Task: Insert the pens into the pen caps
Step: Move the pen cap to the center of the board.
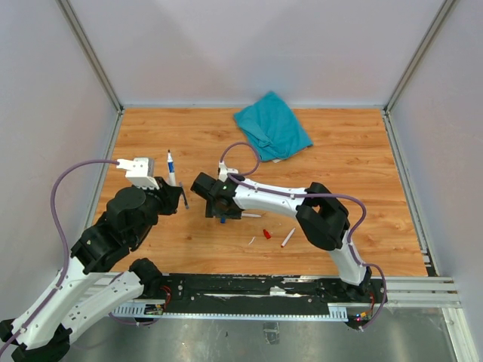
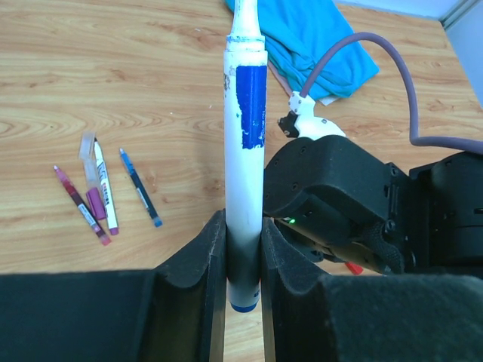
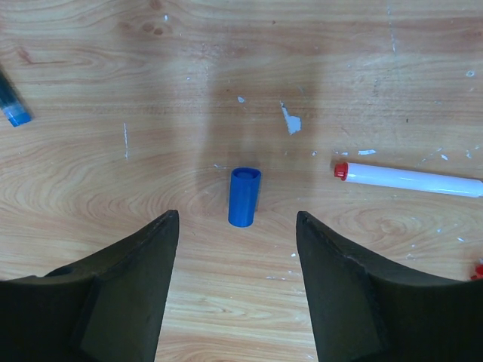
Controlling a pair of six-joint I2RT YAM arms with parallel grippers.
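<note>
Blue cap under spread right claw, red pen beside; left claw pinches seemingly blue pen.

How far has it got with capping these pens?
Nothing is clearly capped yet. The left gripper grips a blue-marked pen; the right gripper, open, hovers over the blue cap lying on the table. Waiting: a red-tipped pen, a red cap and several loose pens.
</note>
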